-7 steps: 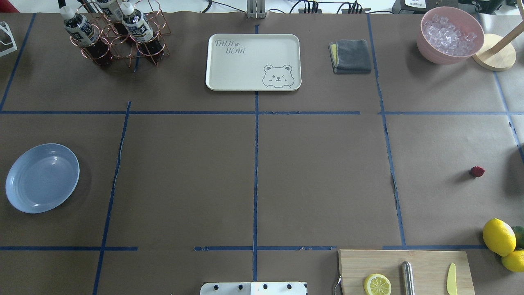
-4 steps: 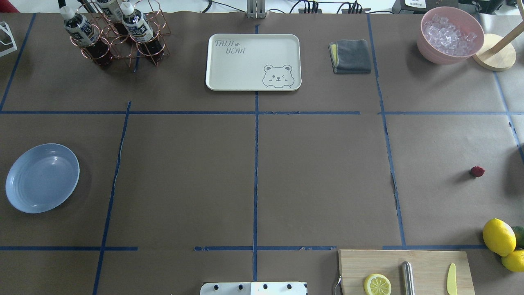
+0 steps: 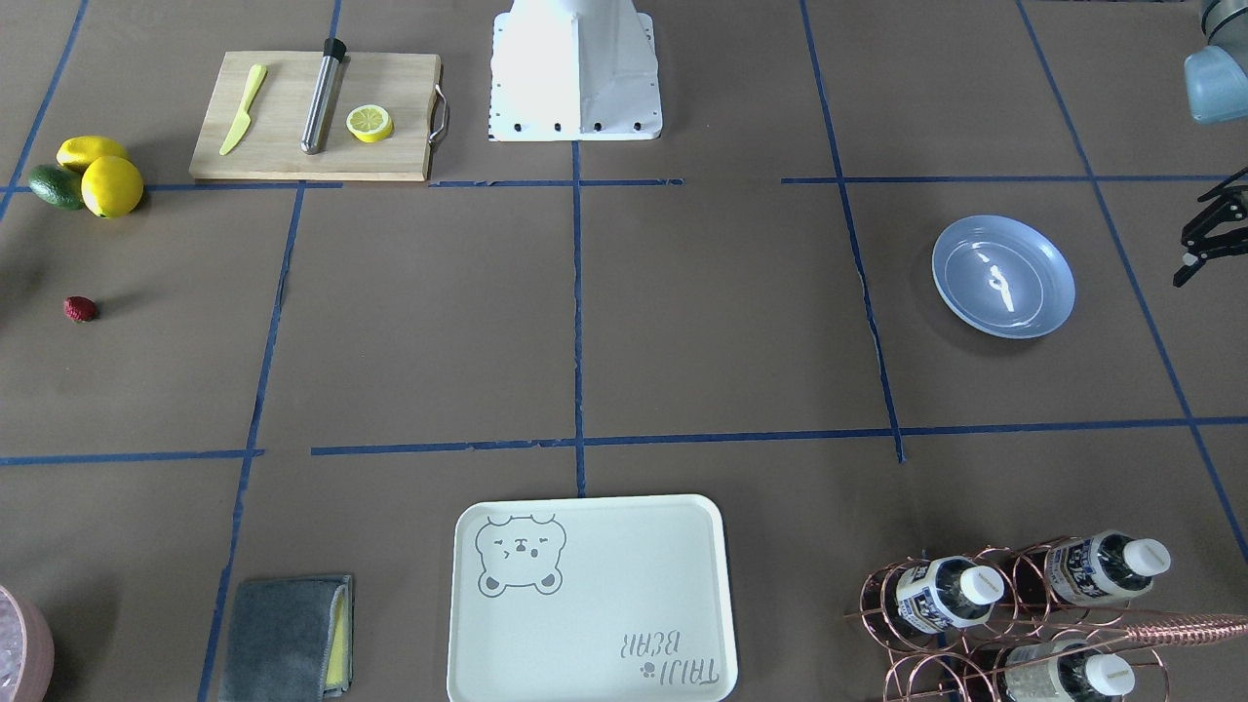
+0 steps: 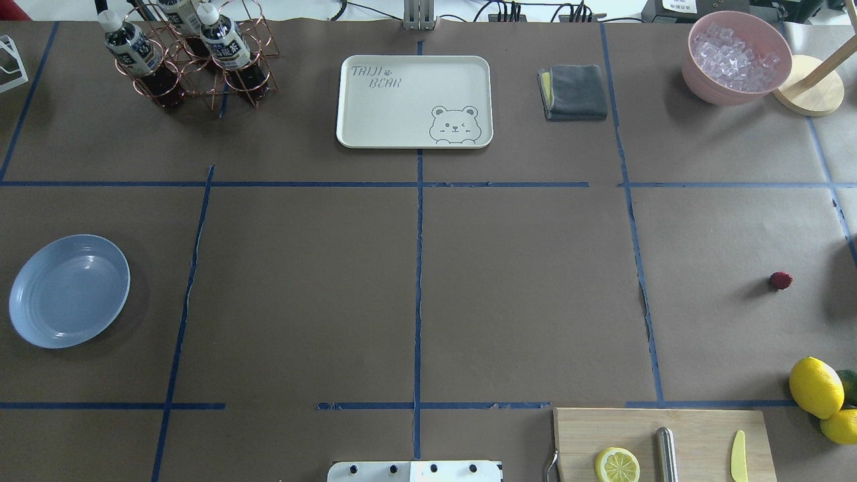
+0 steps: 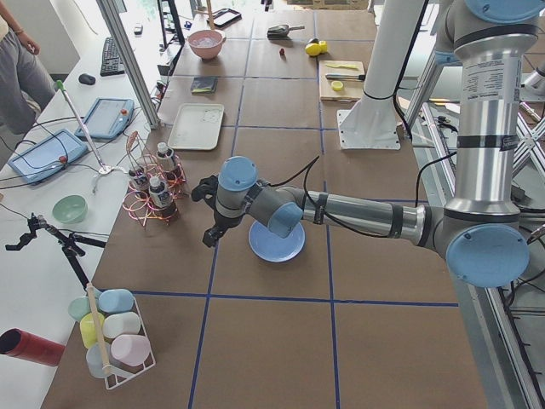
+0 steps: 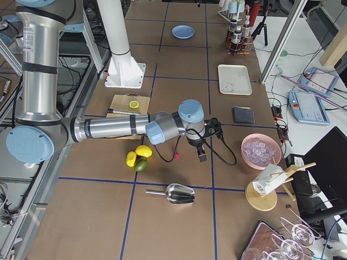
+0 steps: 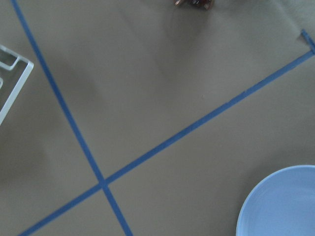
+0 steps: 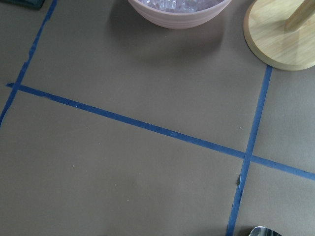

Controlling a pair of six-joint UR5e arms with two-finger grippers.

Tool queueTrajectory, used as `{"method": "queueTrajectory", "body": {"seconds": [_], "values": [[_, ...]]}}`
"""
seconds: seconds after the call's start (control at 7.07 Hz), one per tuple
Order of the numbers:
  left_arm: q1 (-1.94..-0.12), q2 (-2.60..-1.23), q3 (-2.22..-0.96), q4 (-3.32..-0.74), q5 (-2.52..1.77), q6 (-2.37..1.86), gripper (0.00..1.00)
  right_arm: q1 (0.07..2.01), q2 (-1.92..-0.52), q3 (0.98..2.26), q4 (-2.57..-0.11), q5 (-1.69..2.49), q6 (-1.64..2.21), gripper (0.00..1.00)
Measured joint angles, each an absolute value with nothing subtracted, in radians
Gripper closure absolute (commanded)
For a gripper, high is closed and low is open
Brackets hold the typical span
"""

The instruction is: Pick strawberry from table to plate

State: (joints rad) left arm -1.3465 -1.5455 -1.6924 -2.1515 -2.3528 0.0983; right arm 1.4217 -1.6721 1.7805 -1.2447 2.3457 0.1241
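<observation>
The strawberry (image 4: 780,280) (image 3: 80,309) lies alone on the brown-paper table (image 4: 522,281) near its right end. The light-blue plate (image 4: 69,290) (image 3: 1003,276) rests upright near the left end with nothing in it. My left gripper (image 3: 1194,234) (image 5: 207,213) hovers just beyond the plate's outer side, fingers spread and holding nothing; its wrist view catches the plate's rim (image 7: 280,206). My right gripper (image 6: 206,143) hangs close beside the strawberry (image 6: 177,157). It shows in the exterior right view, and it is open.
Two lemons (image 4: 815,387) and an avocado (image 4: 849,385) lie close to the strawberry. Near the robot is a cutting board (image 4: 696,428) with a lemon half. At the back are a pink ice bowl (image 4: 696,73), grey cloth (image 4: 576,92), cream tray (image 4: 402,107) and bottle rack (image 4: 194,53).
</observation>
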Motion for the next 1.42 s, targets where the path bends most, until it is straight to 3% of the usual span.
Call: {"method": "queueTrajectory", "body": {"seconds": [0.28,0.42,0.71,1.13,1.27,1.42], "values": [[-1.307,-1.535,-1.579,-2.405,-2.429,0.069,0.00,1.402,-1.669,1.771,-1.233,2.347,0.134,0.00],[-1.270,-1.518,-1.525,-2.500,-2.424,-0.029,0.21,1.393,-1.669,1.772,-1.231,2.348,0.133,0.00],[-1.175,-1.467,-1.481,-2.631,-2.311,-0.335,0.46,1.381,-1.676,1.772,-1.230,2.346,0.132,0.00],[-1.017,-1.424,-1.385,-2.862,-2.130,-0.670,0.46,1.379,-1.686,1.770,-1.230,2.346,0.134,0.00],[-0.995,-1.409,-1.371,-2.893,-2.115,-0.694,0.77,1.379,-1.687,1.770,-1.230,2.347,0.135,0.00],[-0.984,-1.398,-1.367,-2.915,-2.112,-0.702,1.00,1.379,-1.687,1.772,-1.230,2.347,0.135,0.00]]}}
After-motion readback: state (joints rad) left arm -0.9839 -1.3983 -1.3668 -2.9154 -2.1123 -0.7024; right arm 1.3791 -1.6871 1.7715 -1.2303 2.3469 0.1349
